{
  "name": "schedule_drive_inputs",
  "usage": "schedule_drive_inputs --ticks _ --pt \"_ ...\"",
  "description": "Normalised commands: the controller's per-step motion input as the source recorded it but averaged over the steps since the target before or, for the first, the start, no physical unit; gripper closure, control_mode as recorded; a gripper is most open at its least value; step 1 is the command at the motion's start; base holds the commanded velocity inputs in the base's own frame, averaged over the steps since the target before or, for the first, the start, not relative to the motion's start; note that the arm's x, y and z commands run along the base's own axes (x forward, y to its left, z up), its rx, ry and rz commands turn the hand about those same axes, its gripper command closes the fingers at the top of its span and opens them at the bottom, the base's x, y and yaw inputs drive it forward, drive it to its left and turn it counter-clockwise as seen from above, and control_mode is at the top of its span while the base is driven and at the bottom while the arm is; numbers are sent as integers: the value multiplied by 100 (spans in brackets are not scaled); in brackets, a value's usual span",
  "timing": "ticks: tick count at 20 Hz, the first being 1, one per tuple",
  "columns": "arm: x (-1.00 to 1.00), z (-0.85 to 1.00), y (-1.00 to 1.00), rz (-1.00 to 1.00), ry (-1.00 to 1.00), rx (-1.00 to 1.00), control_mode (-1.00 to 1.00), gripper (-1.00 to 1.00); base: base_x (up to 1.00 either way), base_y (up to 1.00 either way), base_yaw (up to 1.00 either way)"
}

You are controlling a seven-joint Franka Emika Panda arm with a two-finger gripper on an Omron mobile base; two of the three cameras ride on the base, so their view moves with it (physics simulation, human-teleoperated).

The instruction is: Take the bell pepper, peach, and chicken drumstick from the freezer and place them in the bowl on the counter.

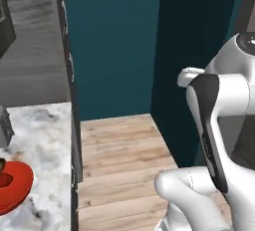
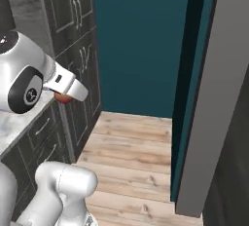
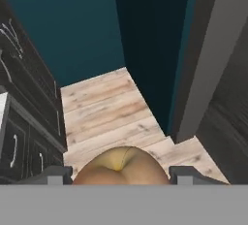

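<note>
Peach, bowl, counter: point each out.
peach (image 3: 121, 167), hand view, its rounded top between the jaws.
bowl (image 1: 17, 185), left base view, its red rim.
counter (image 1: 45, 130), left base view, bare marbled top.

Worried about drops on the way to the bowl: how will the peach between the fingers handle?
The peach looks round and smooth, so it may slip or roll once released. It bulges past the fingertips, so the grip seems shallow.

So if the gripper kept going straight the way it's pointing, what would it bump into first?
Probably the pale wooden plank floor, beside the dark blue-grey freezer door. The gripper, holding the round orange-pink peach, points down at it; depth is unclear.
</note>
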Motion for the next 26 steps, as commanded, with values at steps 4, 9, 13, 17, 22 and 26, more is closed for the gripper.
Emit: schedule_drive_inputs --ticks 4,9,13,17,22,26 --pt "0 0 0 0 0 0 100 100 -6 6 71" --pt "0 0 0 0 0 0 100 100 0 26 79" --pt "0 0 0 0 0 0 100 100 24 29 67" --pt "0 0 0 0 0 0 100 100 46 15 40" --pt "0 0 0 0 0 0 100 100 8 34 34" --pt "0 0 0 0 0 0 100 100 27 56 30"
